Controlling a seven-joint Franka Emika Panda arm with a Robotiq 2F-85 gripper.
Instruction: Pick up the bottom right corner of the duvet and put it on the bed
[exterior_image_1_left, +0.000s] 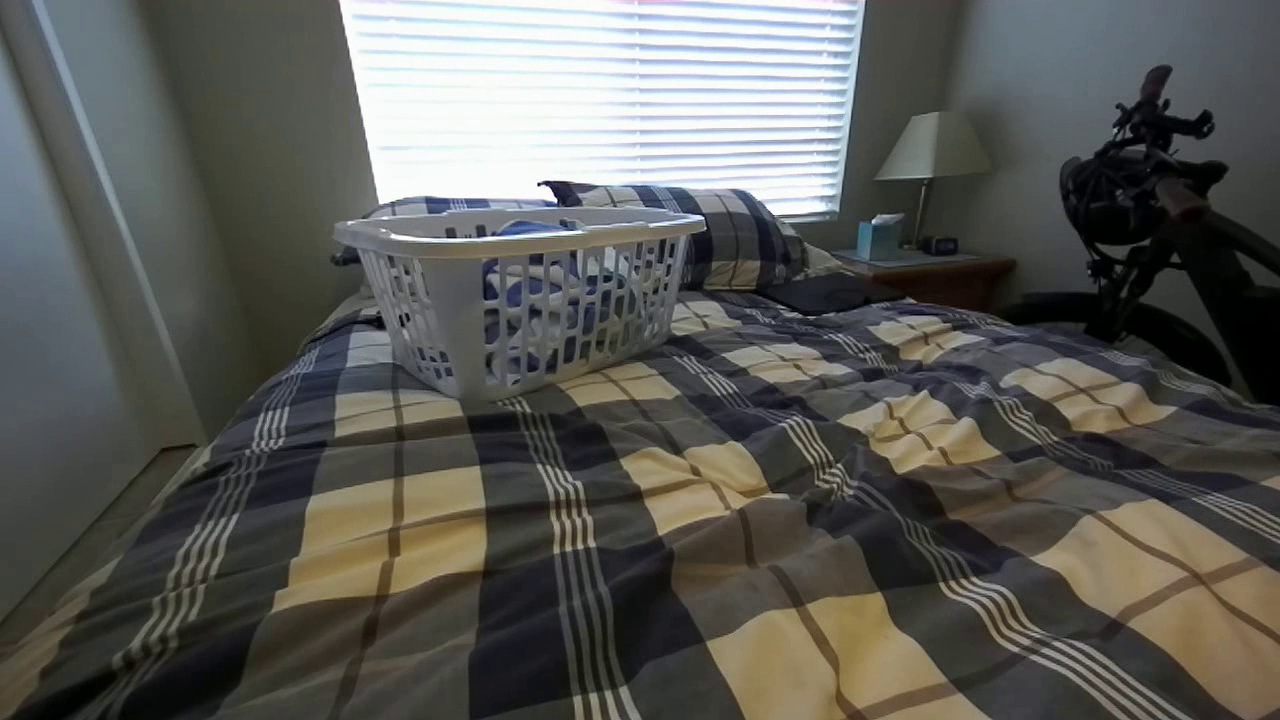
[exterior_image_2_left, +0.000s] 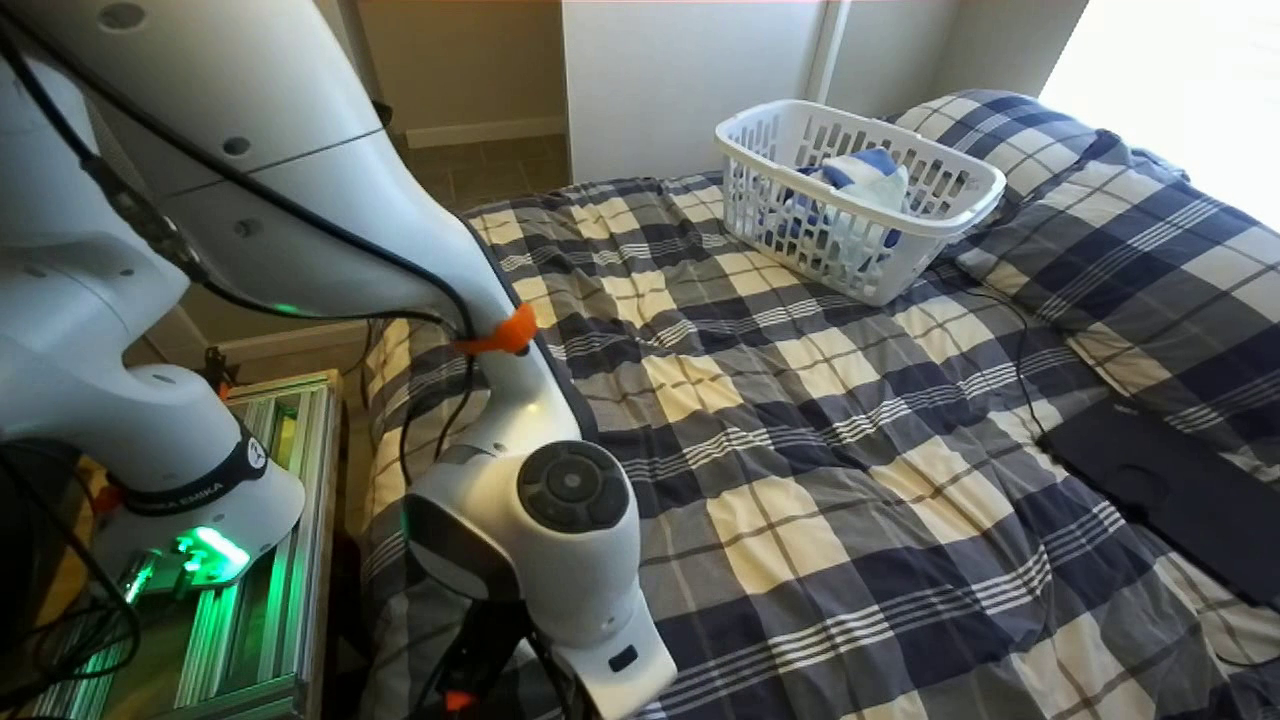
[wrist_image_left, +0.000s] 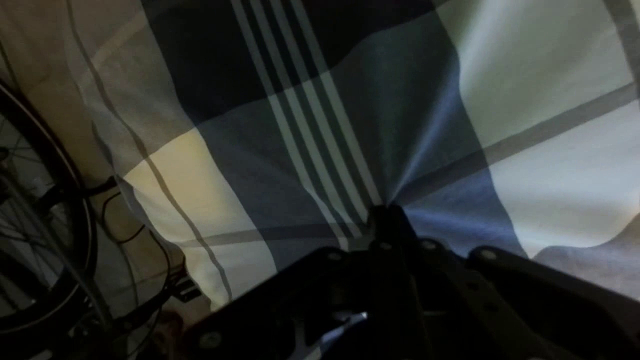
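The plaid duvet (exterior_image_1_left: 620, 560) (exterior_image_2_left: 780, 520) (wrist_image_left: 300, 125) spreads over the wide bed (exterior_image_1_left: 400, 580) in both exterior views. In the wrist view my gripper (wrist_image_left: 389, 209) has its black fingertips together on a pinch of the duvet, and creases fan out from the tips. A corner flap of the duvet (wrist_image_left: 200, 200) hangs to the left of the fingers, with its edge over the floor. Whether the pinch is at the very corner I cannot tell. In an exterior view the gripper (exterior_image_2_left: 480, 670) is mostly cut off at the bottom, beside the bed's foot end.
A white laundry basket (exterior_image_1_left: 520, 300) (exterior_image_2_left: 860, 200) with clothes stands on the bed near plaid pillows (exterior_image_1_left: 720, 235) (exterior_image_2_left: 1150, 240). A dark flat object (exterior_image_2_left: 1160, 490) with a cable lies on the duvet. A bicycle (exterior_image_1_left: 1150, 220) (wrist_image_left: 45, 225) stands close beside the bed.
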